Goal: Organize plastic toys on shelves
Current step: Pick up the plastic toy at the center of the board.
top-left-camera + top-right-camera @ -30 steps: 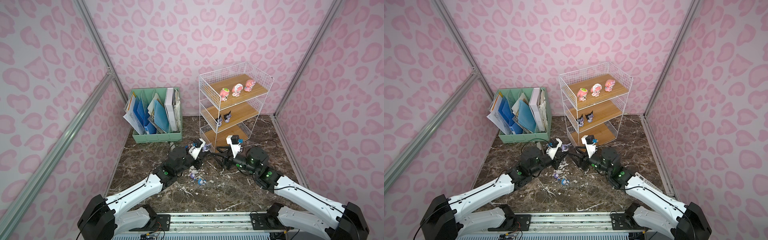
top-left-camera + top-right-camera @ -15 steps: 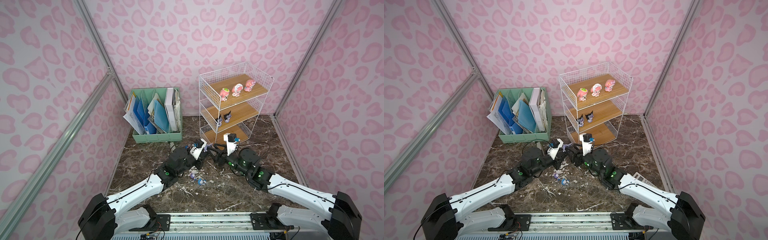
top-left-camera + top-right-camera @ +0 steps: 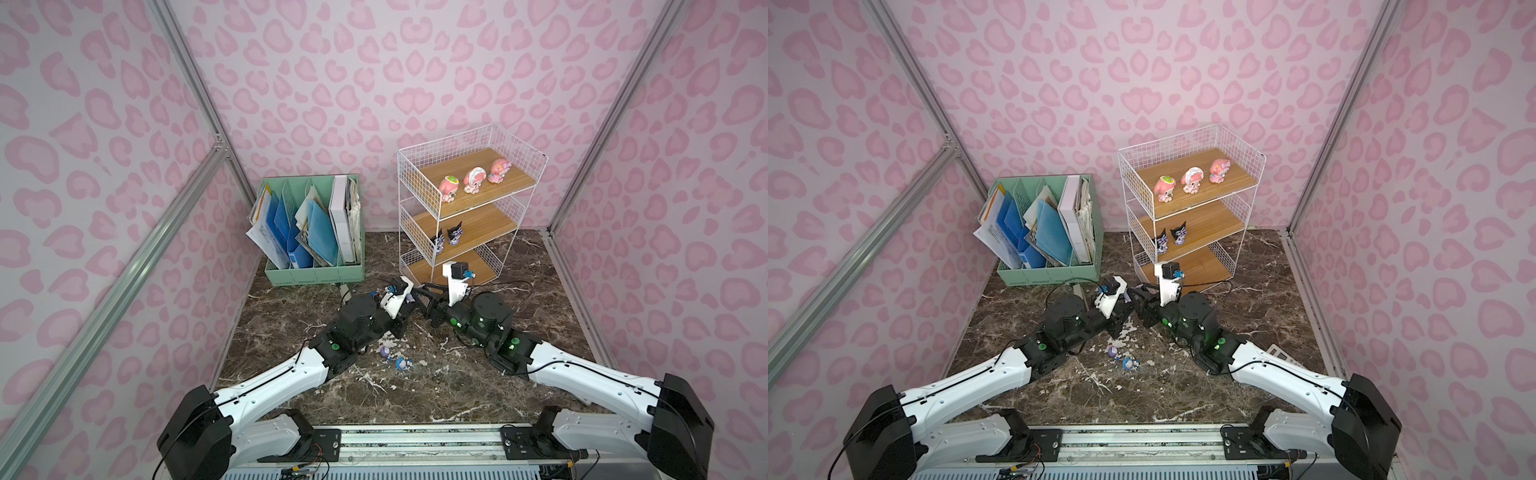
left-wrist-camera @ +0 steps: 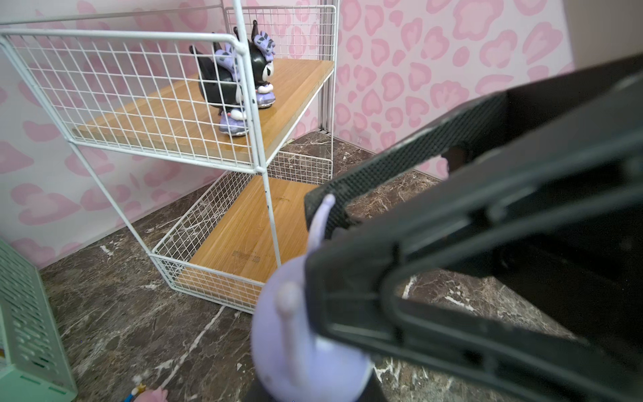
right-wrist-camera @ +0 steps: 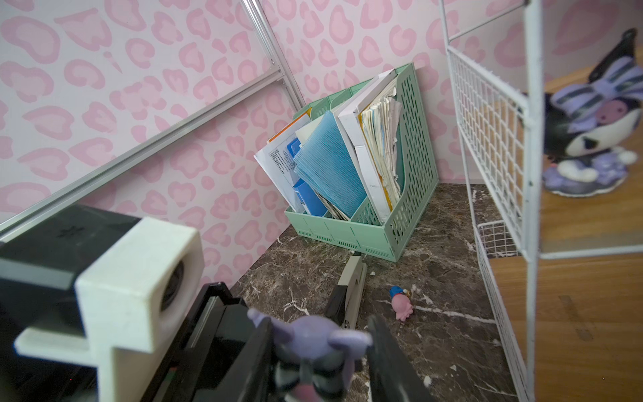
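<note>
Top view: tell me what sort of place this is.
Probably a staged robot test booth, not a home: pink patterned wall panels in aluminium framing, a marble-look tabletop, and two robot arms mounted on a rail.

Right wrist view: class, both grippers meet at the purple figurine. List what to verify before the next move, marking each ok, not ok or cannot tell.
1. Left gripper shut on the purple figurine: ok.
2. Right gripper jaws either side of its head: ok.
3. Right gripper's grip firm: cannot tell.
4. Free room on the middle board beside the two black-and-purple figurines: ok.
5. All toys off the tabletop: not ok; the pink toy lies by the rack.
</note>
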Controlling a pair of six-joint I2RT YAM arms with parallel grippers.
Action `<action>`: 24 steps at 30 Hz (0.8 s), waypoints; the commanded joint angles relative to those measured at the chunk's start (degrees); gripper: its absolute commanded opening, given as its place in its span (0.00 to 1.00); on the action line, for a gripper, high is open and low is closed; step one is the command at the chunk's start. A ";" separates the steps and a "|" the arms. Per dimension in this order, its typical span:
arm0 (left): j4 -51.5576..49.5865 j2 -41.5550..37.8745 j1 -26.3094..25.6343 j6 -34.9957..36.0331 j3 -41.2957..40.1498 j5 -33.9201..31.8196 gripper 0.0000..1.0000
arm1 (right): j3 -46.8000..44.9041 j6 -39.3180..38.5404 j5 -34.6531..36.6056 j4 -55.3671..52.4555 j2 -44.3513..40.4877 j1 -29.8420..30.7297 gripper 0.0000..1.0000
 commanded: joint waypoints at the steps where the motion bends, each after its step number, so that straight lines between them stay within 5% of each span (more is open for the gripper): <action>1: 1.72 -0.12 -0.24 0.35 0.66 1.19 0.11 | 0.43 -0.33 -1.33 -0.32 0.37 0.31 0.42; 15: 0.07 0.05 -0.35 -0.11 1.32 -1.58 0.11 | 0.59 -2.46 3.06 -2.70 0.14 1.48 0.43; 24: -0.68 0.06 -0.73 0.76 1.54 -3.67 0.11 | -0.81 -5.15 4.42 -2.34 -1.58 1.51 0.58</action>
